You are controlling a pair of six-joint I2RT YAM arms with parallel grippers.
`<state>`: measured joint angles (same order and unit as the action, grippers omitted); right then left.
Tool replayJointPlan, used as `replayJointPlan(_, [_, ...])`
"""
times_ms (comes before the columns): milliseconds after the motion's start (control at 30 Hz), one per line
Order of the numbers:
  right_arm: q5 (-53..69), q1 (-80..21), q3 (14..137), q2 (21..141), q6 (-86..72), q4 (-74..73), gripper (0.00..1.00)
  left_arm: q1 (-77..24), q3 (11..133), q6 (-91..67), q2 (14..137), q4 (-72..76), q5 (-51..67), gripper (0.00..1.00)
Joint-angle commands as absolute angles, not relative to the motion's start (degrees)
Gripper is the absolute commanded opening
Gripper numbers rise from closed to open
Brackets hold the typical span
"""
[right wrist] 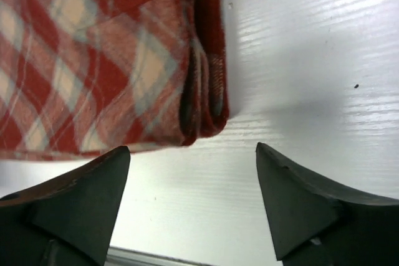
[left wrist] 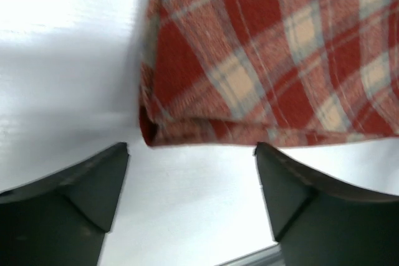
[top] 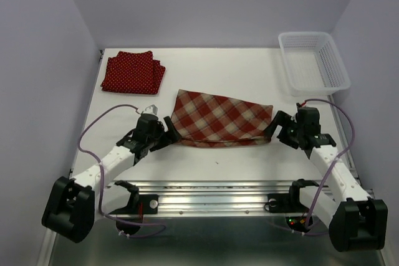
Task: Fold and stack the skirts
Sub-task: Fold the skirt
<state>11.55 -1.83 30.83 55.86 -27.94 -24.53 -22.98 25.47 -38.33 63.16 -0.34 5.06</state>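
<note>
Top external view: the plaid skirt (top: 221, 118) is seen folded into a long band across the middle of the table (top: 249, 73), laid between the two claws. The left gripper (top: 167, 128) is set just off its left end and the right gripper (top: 278, 128) just off its right end. Both are released, with jaws spread and nothing grasped. In the wrist views the folded corners are found just beyond the fingertips, not touched by them. The polka-dot skirts (top: 132, 73) are piled folded at the far left corner, well apart.
</note>
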Motion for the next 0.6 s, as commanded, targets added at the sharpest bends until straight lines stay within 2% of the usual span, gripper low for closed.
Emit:
replayJointPlan(0, [15.0,-1.4,36.6,49.8,-27.3,-27.0,1.00,-25.9,28.3,-41.2,56.0,-8.1,3.3,0.99])
replayJointPlan(133, [19.1,-1.4,41.5,47.3,-27.3,-27.2,1.00,-27.1,32.7,-41.3,51.5,-12.2,1.2,0.99])
replayJointPlan(267, [32.5,-1.4,41.4,49.8,-29.0,-21.8,1.00,-27.2,38.8,-39.7,52.1,-10.2,1.0,0.99])
replayJointPlan(400, [35.9,-3.0,37.8,54.0,-33.0,-10.1,1.00,-27.7,42.6,-38.4,61.6,-4.2,5.5,0.99])
replayJointPlan(567, [35.4,-5.4,35.6,62.0,-33.9,-6.2,1.00,-29.4,42.9,-38.6,70.7,-0.6,9.1,0.99])
